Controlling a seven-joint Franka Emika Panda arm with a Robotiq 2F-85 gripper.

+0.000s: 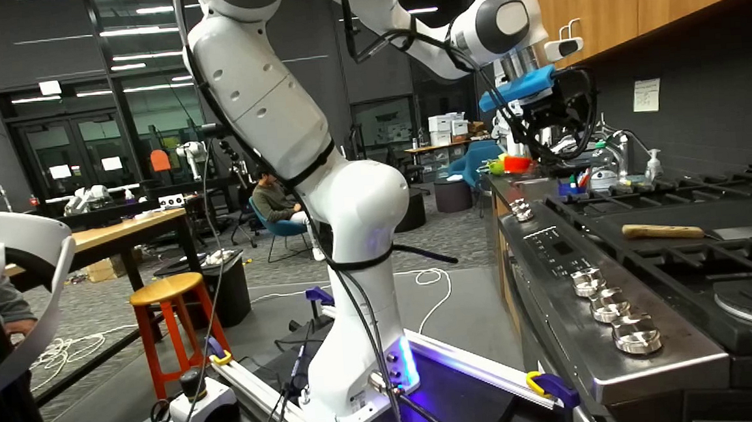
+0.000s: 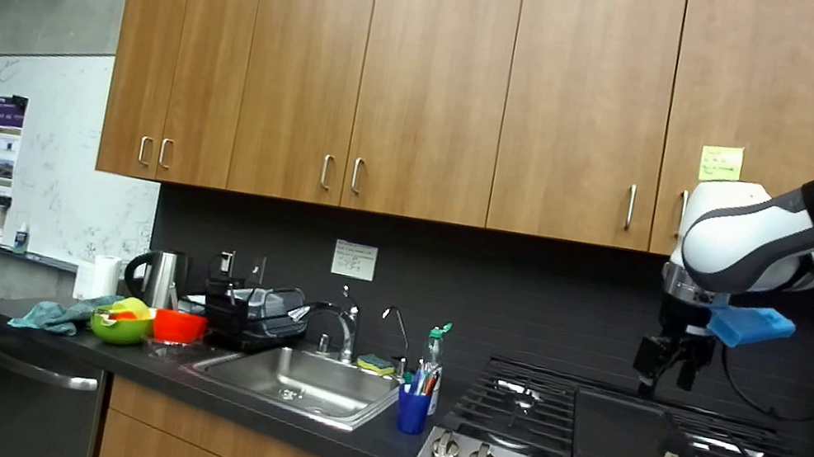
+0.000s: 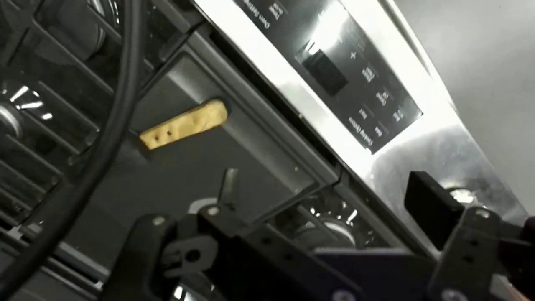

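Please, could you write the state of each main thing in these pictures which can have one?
Pincer: open, holding nothing
Wooden-handled spatula: lying on the griddle
Upper cabinet doors: closed
Dishwasher: closed
Blue cup: upright, not empty
Green bowl: upright, filled
Stool: upright, unoccupied
Stove burners: no flame visible
Robot base light: lit blue

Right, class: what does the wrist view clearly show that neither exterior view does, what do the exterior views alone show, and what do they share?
Wrist view only: two dark dots near one end of the yellowish wooden handle.

Exterior views only: light-brown wooden cabinets, a round red bowl and a tall blue cup.

Shared: that handle on the flat black griddle, and the dark rectangular control panel.
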